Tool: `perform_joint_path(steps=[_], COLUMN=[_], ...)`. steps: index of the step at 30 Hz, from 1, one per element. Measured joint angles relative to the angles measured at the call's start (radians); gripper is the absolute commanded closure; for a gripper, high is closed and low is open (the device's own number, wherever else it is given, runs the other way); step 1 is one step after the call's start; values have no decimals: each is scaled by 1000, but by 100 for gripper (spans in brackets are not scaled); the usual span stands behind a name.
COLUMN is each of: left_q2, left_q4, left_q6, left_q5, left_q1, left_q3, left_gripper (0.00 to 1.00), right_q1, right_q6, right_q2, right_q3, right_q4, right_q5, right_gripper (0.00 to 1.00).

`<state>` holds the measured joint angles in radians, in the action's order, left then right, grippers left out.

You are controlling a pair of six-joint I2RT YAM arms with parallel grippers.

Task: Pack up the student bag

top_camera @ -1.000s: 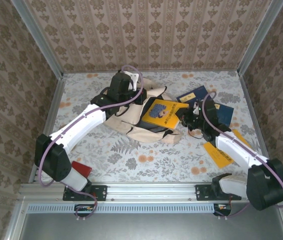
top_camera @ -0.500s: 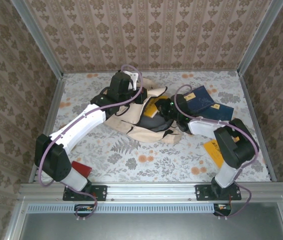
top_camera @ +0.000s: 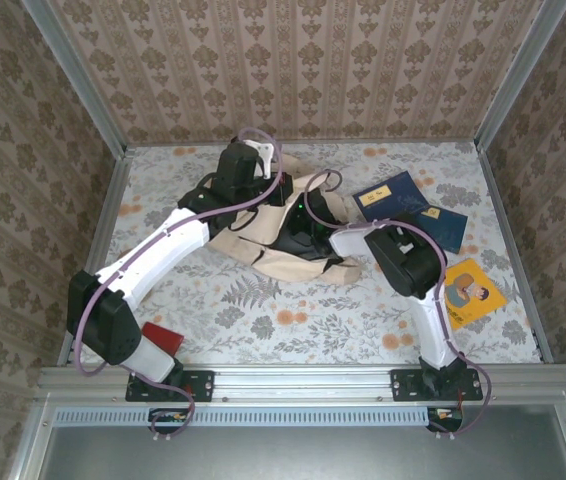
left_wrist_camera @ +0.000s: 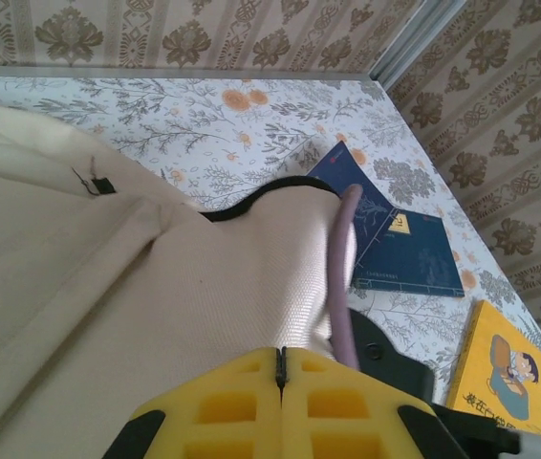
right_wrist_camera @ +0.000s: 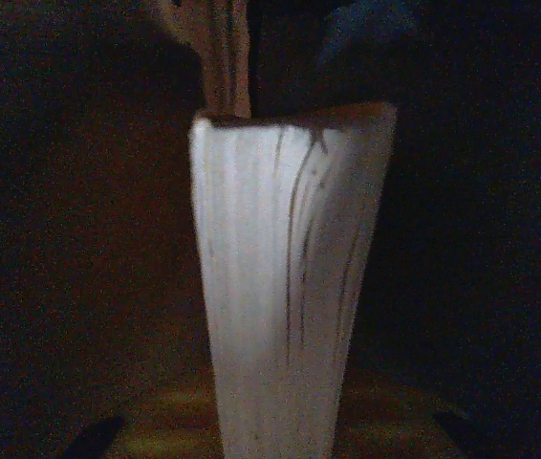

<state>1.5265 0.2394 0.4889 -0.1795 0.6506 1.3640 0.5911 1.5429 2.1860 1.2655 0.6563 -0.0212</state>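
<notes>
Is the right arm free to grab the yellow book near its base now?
Probably not yet: the right gripper is inside the student bag, shut on a book; the yellow book lies uncovered, so releasing and withdrawing should suffice.

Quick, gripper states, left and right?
Left gripper: closed, pinching the student bag fabric.
Right gripper: closed on a book, inside the bag.

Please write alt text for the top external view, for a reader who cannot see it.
Two robot arms work on a beige student bag on a floral table: the left arm reaches over it, the right arm reaches into its opening. Two blue books and a yellow book lie to its right.
</notes>
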Motion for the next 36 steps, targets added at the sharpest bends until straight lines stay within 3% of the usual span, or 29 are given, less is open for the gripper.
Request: perform_joint_path(steps=[6, 10, 21, 28, 36], left_q2=[-11, -31, -57, -92, -208], left_q4=[-1, -2, -2, 8, 65], left_q6=[23, 35, 35, 35, 5], left_q5=[-4, -15, -37, -24, -4], left_q1=[-32, -58, -103, -117, -183], left_q3=[-3, -16, -91, -178, -274], left_gripper=[100, 100, 100, 100, 100], right_q1=[8, -11, -95, -175, -407], right_q6=[3, -10, -157, -336, -535], right_q2=[-5, -109, -539, -822, -871], right_q3=[-17, -137, -416, -481, -480], right_q4=[-7, -2, -206, -546, -798], right_q5=[-5, -32, -123, -71, -13], right_gripper=[35, 25, 29, 32, 32])
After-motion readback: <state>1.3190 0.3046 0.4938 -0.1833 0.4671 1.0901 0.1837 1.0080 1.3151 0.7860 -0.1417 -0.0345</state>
